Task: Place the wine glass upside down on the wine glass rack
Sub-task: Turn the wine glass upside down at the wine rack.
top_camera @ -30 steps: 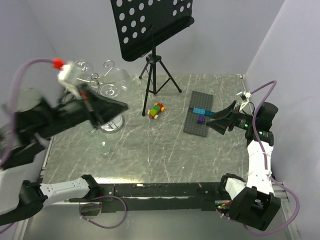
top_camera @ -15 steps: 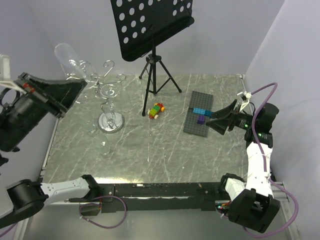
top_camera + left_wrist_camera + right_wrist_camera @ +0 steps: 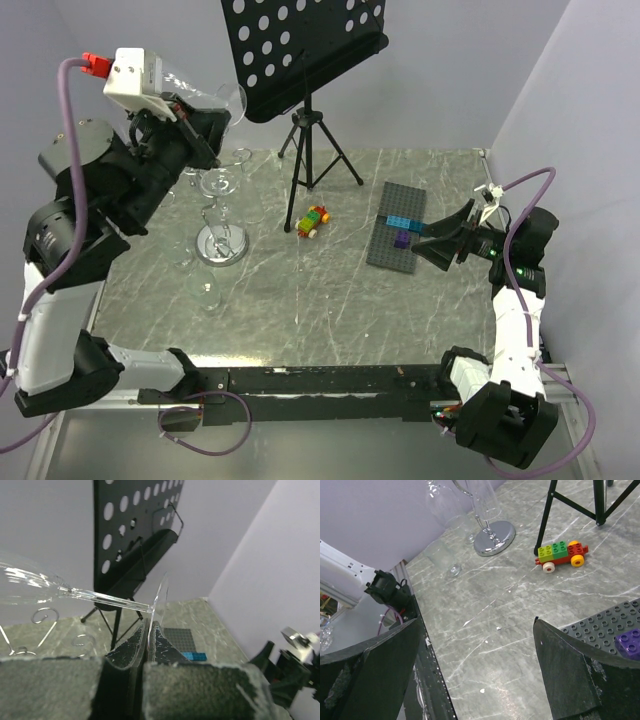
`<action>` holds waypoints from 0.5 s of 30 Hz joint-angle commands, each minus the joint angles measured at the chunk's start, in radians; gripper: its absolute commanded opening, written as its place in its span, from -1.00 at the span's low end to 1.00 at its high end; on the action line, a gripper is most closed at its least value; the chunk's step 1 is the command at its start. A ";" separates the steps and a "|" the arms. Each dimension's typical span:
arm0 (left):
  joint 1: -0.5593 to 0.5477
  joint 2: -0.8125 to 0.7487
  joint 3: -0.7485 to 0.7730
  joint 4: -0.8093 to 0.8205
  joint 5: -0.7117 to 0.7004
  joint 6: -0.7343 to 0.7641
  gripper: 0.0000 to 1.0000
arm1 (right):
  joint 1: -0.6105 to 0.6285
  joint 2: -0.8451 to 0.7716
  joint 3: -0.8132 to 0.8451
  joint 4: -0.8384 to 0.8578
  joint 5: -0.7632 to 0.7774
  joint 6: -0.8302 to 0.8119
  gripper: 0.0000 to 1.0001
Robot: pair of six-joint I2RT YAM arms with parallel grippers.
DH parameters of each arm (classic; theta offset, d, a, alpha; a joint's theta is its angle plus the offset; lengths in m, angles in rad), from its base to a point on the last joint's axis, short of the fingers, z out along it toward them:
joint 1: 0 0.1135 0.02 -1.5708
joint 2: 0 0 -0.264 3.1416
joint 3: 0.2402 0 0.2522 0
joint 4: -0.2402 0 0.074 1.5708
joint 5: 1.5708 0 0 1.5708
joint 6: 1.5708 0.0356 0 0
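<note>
Left gripper (image 3: 150,630): clamped shut on the foot of the wine glass (image 3: 105,598), one pad on each face of the disc, and that's a firm pinch!
Wine glass position: up in the air and lying on its side. The stem runs from the pinched foot out to the bowl. It is not on the rack.
Wine glass rack (image 3: 222,215): standing on the table below the raised arm. Its curled hooks show under the stem in the left wrist view, and another clear glass (image 3: 221,183) hangs by the post.
Music stand (image 3: 300,50): the black perforated desk looms right beside the glass's foot, with its tripod legs just right of the rack.
Loose glass (image 3: 205,290): on the table in front of the rack's base.
Toy brick car (image 3: 314,221): mid-table, well apart from the rack.
Right gripper (image 3: 475,625): jaws spread wide with nothing between them, low over the right side.
Grey baseplate (image 3: 397,225): just beside the right gripper, carrying blue and purple bricks.
</note>
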 commanded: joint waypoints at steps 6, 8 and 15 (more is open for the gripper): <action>0.426 -0.018 -0.089 0.174 0.322 -0.095 -0.99 | -0.008 -0.025 -0.012 0.056 -0.288 0.002 1.00; 0.509 -0.028 -0.129 0.226 0.391 -0.139 -0.99 | -0.008 -0.026 -0.012 0.058 -0.289 0.003 1.00; 0.907 -0.015 -0.322 0.496 0.802 -0.475 -0.99 | -0.006 -0.023 -0.014 0.053 -0.291 0.002 1.00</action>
